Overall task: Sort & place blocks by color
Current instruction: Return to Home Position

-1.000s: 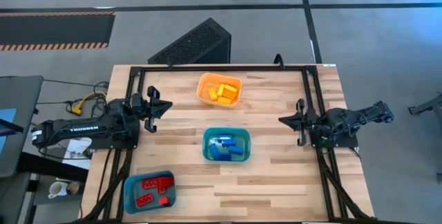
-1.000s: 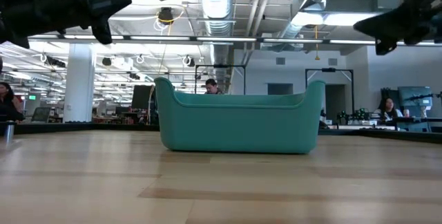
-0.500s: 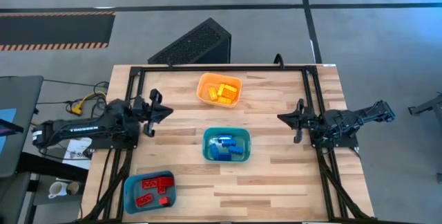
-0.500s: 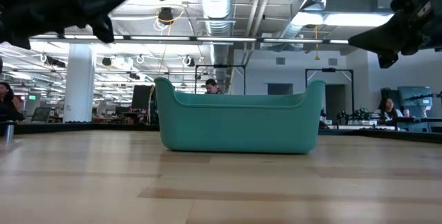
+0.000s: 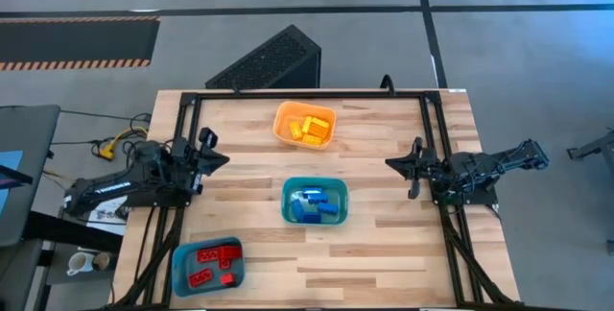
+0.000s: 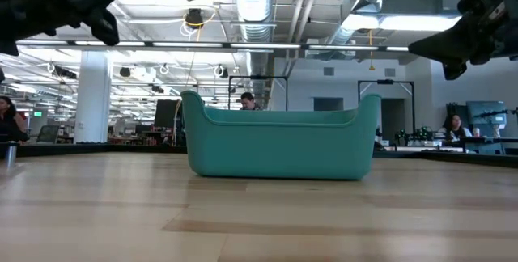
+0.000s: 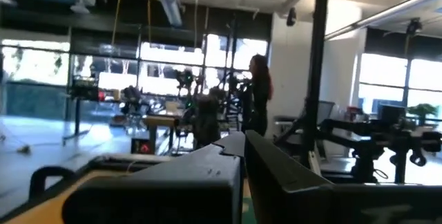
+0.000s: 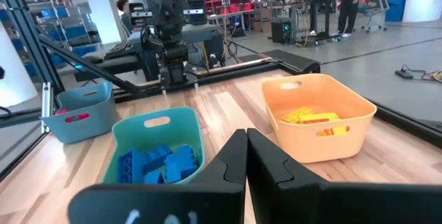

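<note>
1. You have three bins on the bench [image 5: 384,244]: one orange bin [image 5: 279,124], one teal bin [image 5: 286,201] and one blue bin [image 5: 177,268].
2. Yellow blocks [image 5: 309,129] lie in the orange bin, blue blocks [image 5: 313,205] in the teal bin and red blocks [image 5: 211,258] in the blue bin. The heaps overlap too much to count.
3. Your two grippers are empty, fingers pressed together. The left gripper [image 5: 219,159] hangs over the bench's left side, the right gripper [image 5: 395,165] over its right.
</note>
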Controlling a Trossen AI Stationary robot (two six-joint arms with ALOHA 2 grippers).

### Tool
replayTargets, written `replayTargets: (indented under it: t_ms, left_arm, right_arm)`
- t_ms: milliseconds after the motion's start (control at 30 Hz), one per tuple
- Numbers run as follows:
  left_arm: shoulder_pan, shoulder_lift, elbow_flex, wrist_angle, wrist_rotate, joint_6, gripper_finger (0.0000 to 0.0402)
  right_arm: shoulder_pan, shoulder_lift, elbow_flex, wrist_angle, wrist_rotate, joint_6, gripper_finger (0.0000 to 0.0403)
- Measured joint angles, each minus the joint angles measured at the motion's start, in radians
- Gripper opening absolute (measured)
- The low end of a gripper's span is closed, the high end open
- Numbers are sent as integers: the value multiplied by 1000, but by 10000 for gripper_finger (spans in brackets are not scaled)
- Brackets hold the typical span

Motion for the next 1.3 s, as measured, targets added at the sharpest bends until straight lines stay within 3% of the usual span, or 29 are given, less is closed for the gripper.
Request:
replayTargets:
  t_ms: [267, 433, 600, 767, 1300]
  left_arm:
    - [-7, 10, 0, -9, 128, -33, 0]
    - [-7, 7, -1, -117, 236, -25, 0]
    - [-7, 8, -1, -253, 237, 22, 0]
    - [-7, 8, -1, -253, 254, -17, 0]
    - [-7, 8, -1, -261, 23, 10, 0]
  right_arm:
    - [0, -2, 0, 3, 1, 0, 28]
    - [0, -2, -1, 2, 1, 0, 28]
    - [0, -2, -1, 2, 1, 0, 27]
    - [0, -2, -1, 2, 1, 0, 29]
    - [0, -2, -1, 2, 1, 0, 27]
